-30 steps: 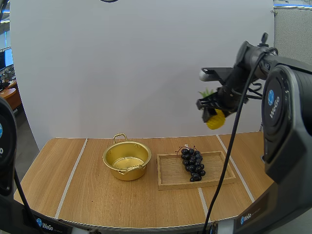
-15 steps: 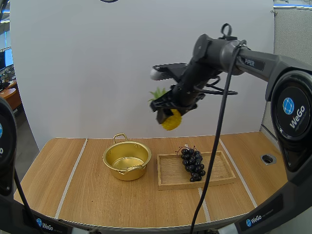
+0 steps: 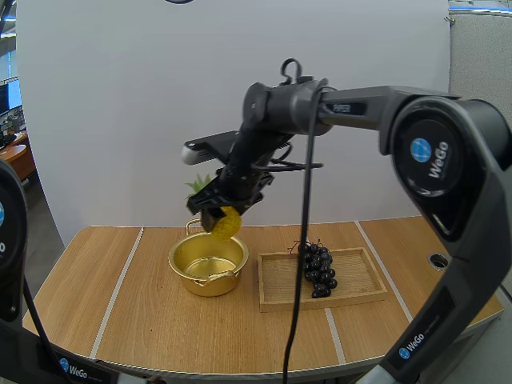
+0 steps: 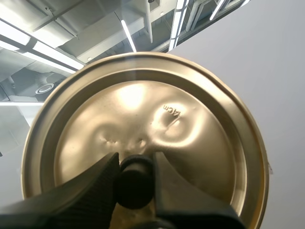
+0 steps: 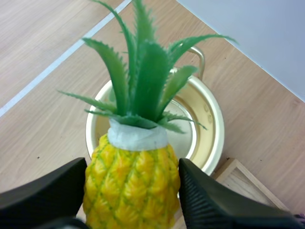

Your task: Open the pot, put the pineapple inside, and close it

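Carried across to the pot (image 3: pixel 210 282), the right hand (image 3: pixel 218 214) clamps the pineapple (image 5: pixel 131 186), stiff and likely light, by its body; the left hand (image 4: pixel 135 176) pinches the lid (image 4: pixel 190 143).

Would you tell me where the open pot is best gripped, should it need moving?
Probably the far loop handle of the pot, from above: it juts clear of the rim and looks thin enough to pinch, while the round wall looks too wide.

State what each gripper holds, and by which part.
Left gripper pinches the pot lid by its black knob. Right gripper clamps the pineapple by its yellow body.
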